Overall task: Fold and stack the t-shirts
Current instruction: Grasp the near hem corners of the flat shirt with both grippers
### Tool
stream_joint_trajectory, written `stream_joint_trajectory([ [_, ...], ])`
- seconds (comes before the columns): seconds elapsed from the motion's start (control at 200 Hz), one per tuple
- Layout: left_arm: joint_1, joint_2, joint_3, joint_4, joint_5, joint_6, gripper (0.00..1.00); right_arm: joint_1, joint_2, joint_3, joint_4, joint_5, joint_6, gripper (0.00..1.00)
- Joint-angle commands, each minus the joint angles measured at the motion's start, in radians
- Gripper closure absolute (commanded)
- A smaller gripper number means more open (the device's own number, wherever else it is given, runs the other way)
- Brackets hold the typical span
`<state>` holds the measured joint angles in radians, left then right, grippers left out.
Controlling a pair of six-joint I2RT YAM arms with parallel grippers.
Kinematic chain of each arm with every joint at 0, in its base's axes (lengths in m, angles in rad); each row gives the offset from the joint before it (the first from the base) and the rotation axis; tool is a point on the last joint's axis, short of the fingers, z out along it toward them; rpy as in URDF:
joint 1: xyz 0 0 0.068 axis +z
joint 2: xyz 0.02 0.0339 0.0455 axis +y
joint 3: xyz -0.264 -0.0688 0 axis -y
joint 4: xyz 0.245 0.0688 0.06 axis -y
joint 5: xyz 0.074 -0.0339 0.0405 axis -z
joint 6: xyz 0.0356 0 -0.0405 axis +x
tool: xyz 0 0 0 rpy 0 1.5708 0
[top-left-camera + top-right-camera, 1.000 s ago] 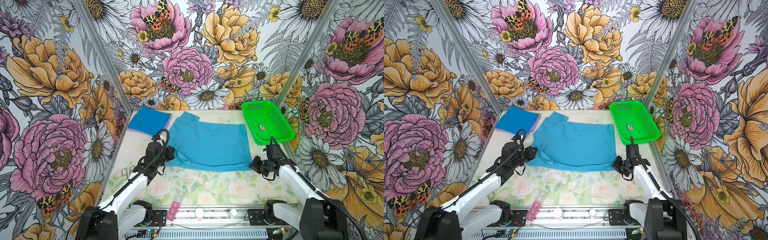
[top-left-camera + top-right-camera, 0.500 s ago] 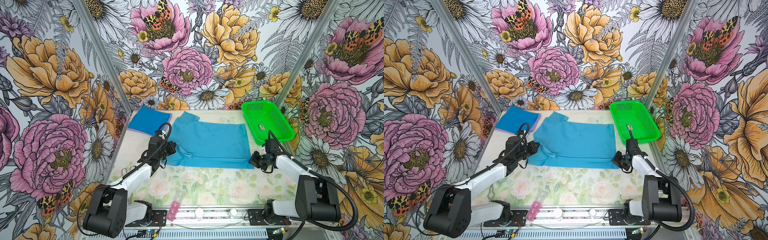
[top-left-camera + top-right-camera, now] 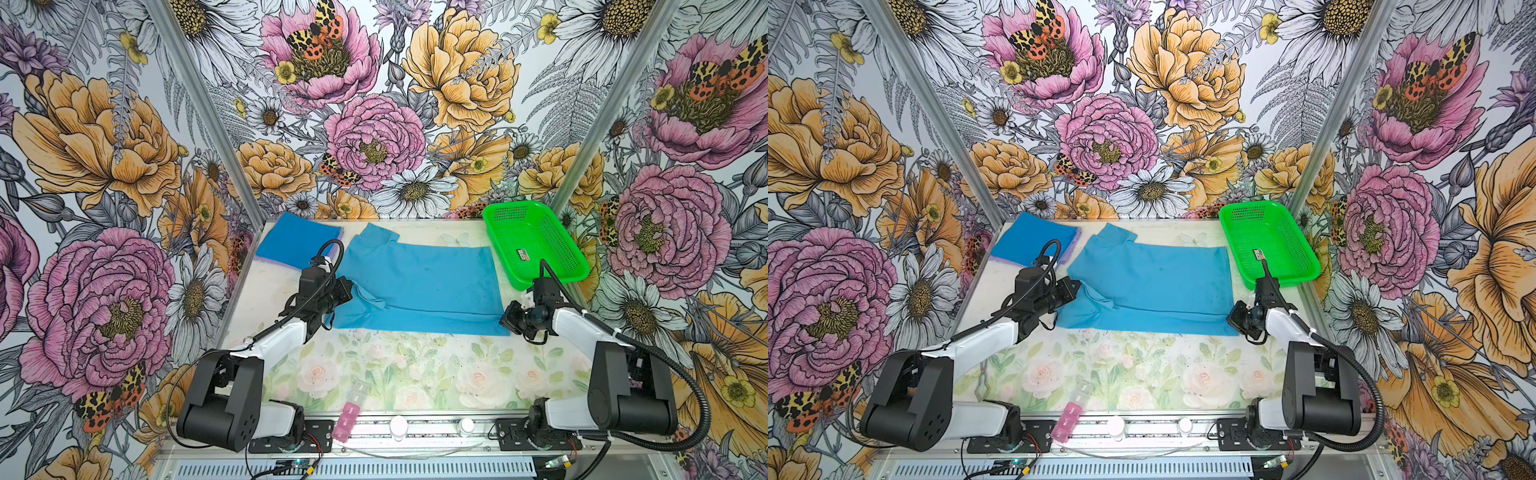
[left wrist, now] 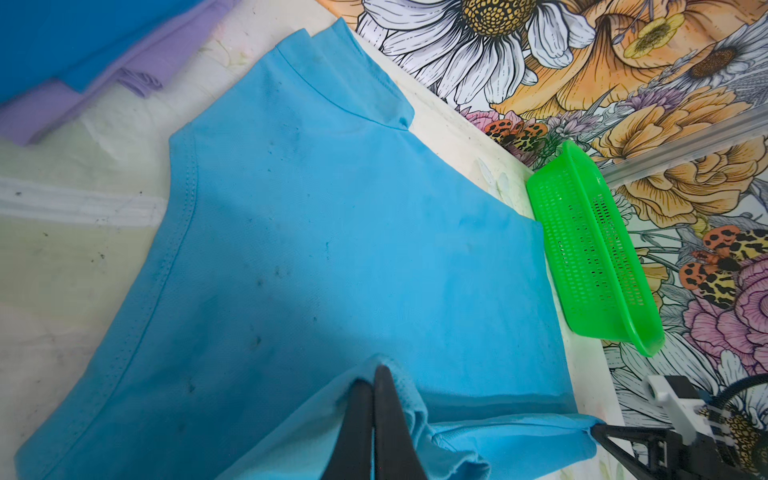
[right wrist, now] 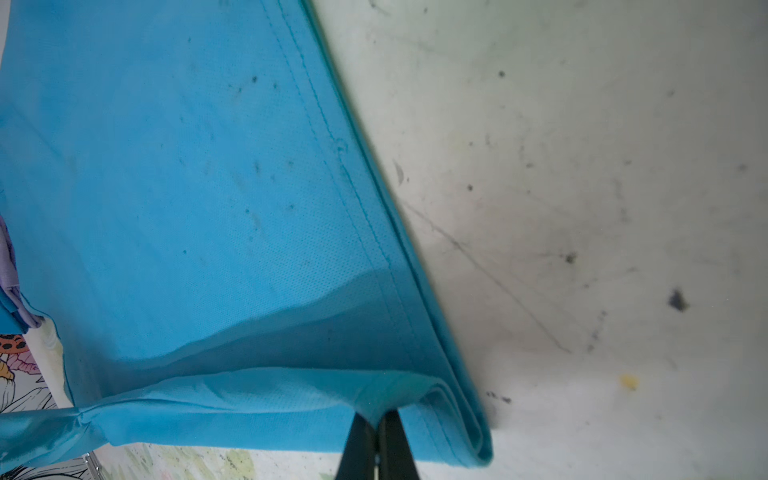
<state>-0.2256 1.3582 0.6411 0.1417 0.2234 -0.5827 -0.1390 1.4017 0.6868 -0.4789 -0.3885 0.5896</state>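
Pinched shirt (image 3: 424,286) corners in left end effector (image 4: 372,386) and right end effector (image 5: 376,417), mid-fold; likely needed lifting together, forward past them.

Matt knit cloth: teal-blue t-shirt (image 4: 332,249), fine pinhole weave, double-stitched hems, dark specks. Matt smooth cloth: deeper blue folded shirt (image 4: 62,37), lavender folded shirt (image 4: 41,112). Glossy perforated plastic: green mesh basket (image 4: 594,257). Smooth, scuffed, dirt-flecked: table (image 5: 582,166).

Twin high front views downward; wrist cameras close over teal t-shirt (image 4: 332,249)
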Motion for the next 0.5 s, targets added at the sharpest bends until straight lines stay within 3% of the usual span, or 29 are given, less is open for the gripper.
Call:
stream_joint_trajectory([
  [0.0,0.005,0.024,0.040,0.047,0.010,0.032,1.00,-0.007,0.023,0.037,0.033,-0.013,-0.013,1.00],
  [0.495,0.006,0.121,0.105,0.052,-0.013,0.048,1.00,-0.008,0.148,0.117,0.065,-0.017,-0.023,1.00],
])
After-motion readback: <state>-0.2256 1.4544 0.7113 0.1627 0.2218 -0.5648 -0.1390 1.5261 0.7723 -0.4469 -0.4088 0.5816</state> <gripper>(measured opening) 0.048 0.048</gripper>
